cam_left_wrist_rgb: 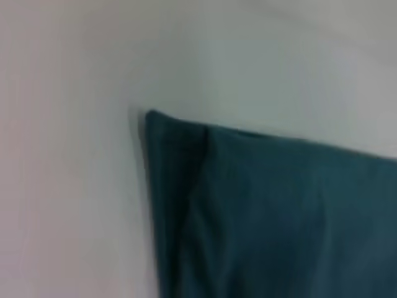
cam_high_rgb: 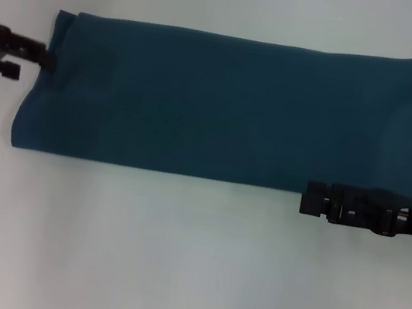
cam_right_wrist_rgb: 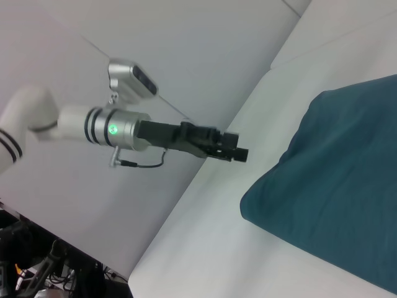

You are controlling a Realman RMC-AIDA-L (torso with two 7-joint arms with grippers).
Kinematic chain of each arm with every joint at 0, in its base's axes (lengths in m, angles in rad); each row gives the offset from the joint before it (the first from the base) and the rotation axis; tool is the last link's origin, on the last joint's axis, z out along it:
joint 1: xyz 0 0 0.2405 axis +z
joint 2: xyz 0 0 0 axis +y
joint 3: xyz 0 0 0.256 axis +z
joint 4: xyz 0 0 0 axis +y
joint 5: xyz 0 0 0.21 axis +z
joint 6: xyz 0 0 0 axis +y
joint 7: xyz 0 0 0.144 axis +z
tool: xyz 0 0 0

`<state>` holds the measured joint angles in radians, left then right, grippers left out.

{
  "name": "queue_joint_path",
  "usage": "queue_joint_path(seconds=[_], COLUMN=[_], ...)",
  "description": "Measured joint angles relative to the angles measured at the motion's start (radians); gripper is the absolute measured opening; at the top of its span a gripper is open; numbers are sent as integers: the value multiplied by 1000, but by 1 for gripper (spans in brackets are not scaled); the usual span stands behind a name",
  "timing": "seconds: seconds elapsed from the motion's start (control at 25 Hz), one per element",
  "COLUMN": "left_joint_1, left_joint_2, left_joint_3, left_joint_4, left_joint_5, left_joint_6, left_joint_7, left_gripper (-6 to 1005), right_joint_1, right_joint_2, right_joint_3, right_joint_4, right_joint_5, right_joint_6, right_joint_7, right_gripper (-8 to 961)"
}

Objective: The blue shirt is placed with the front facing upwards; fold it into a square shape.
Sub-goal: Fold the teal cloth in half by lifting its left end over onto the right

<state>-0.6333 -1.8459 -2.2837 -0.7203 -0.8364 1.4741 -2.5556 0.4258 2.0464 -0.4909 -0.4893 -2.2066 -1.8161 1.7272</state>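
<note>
- Shirt (cam_high_rgb: pixel 237 108) lay on the white table (cam_high_rgb: pixel 174 259), already folded to a long band, no lettering showing; you still had the crosswise folds to do for a square.
- Left claw (cam_high_rgb: pixel 37 57) sat at its left end, fingers apart.
- Right claw (cam_high_rgb: pixel 310 198) hovered by near edge; couldn't tell open/closed.

Open table (cam_high_rgb: pixel 174 259) in front, blue shirt (cam_high_rgb: pixel 237 108) spans the far half
</note>
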Motion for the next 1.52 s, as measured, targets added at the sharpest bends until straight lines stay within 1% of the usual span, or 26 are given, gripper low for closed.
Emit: queue_joint_path(seconds=[0.04,0.08,0.16,0.28,0.36,0.44,0.6,0.88,1.12,1.52], left_joint_1=[-8,-13,-16,-4,9,20,31,31,27,25], left_joint_2=[-7,-19,-52,-90,-105,-116,-121,-138,-148,-150], left_joint_3=[-2,-5,-24,-49,-77,-107,-119,-131,-133,-134], left_joint_4=[-7,-14,-22,-15,-7,-3,1,1,-5,-2], left_joint_5=[24,54,98,133,136,136,138,132,131,132], left_joint_6=[-13,-30,-104,-194,-217,-224,-227,-228,-259,-272], left_joint_7=[-4,-11,-54,-135,-152,-154,-155,-156,-160,-158], left_gripper=[855,856,856,855,855,855,856,856,855,856], right_joint_1=[1,1,2,5,7,7,5,-1,-4,-3], right_joint_2=[0,0,0,0,0,0,0,0,0,0], right_joint_3=[0,0,0,1,1,2,2,2,1,1], right_joint_4=[0,0,0,0,0,0,0,0,0,0], right_joint_5=[0,0,0,0,0,0,1,1,1,-1], right_joint_6=[0,0,1,1,1,1,1,1,1,7], right_joint_7=[0,0,0,1,1,2,2,2,2,2], right_gripper=[913,913,913,913,913,913,914,914,914,912])
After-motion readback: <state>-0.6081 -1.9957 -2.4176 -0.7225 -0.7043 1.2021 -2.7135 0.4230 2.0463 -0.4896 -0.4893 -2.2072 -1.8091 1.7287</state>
